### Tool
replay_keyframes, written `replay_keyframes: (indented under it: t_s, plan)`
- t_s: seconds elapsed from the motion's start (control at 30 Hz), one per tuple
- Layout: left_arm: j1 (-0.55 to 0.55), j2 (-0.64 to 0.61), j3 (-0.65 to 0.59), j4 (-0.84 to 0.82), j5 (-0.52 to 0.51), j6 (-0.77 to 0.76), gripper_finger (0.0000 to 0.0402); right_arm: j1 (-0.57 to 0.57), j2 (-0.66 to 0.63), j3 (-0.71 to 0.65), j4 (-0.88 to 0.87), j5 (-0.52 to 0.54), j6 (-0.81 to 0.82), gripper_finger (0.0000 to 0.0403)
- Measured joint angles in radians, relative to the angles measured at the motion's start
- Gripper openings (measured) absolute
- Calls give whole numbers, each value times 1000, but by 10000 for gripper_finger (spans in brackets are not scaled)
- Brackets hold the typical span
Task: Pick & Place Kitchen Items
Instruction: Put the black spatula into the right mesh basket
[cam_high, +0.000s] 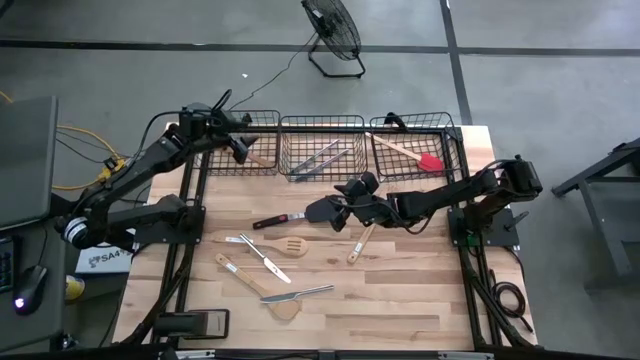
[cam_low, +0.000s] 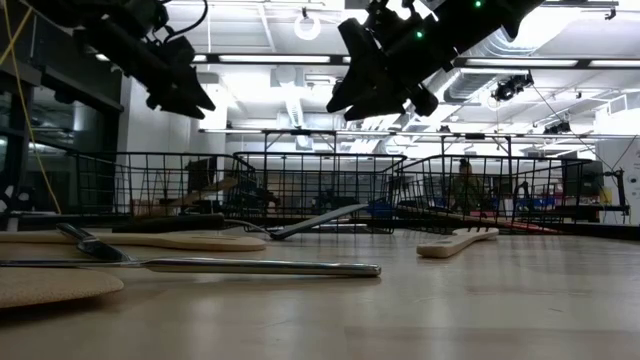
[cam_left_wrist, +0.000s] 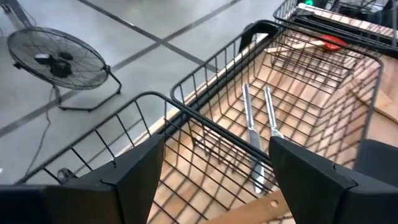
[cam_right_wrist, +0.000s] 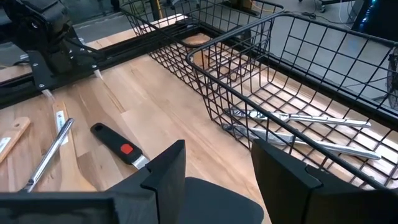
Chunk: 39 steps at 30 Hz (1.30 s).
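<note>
Light striped wood grain is shown by the table (cam_high: 400, 290). Three black wire-grid baskets (cam_high: 322, 125) are seen. Silver knives (cam_right_wrist: 298, 127) lie in the middle one. A red-headed spatula (cam_high: 428, 160) with a pale wooden handle is seen. The turner (cam_right_wrist: 118, 146) is black, marked with a red spot. Wooden spoons (cam_high: 285, 247) are light tan. Both arms are dark.

Right pincer (cam_high: 340, 213) covers part of the black turner (cam_high: 322, 210). Left basket (cam_high: 262, 150) w/ wooden tool partly hidden by left pincer (cam_high: 238, 147). Fan (cam_high: 332, 28) cut off at top.
</note>
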Motion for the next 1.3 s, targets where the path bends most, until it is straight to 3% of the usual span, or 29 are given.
replay_keyframes:
  t_s: [0.23,0.4,0.67,1.17,1.3]
  plan:
    - [0,-15,13,-55,75,4,287,0,0,0,-1,-73,-8,175]
    - [-4,-15,13,-59,199,32,287,0,0,0,-4,-92,-8,175]
    - [-152,-15,13,-61,210,66,287,0,0,0,-4,-95,-8,175]
    - [-529,28,13,-163,-133,60,287,0,-18,0,-10,-97,-31,175]
    - [-620,78,-9,-157,-175,49,287,0,-18,0,-10,-96,-35,175]
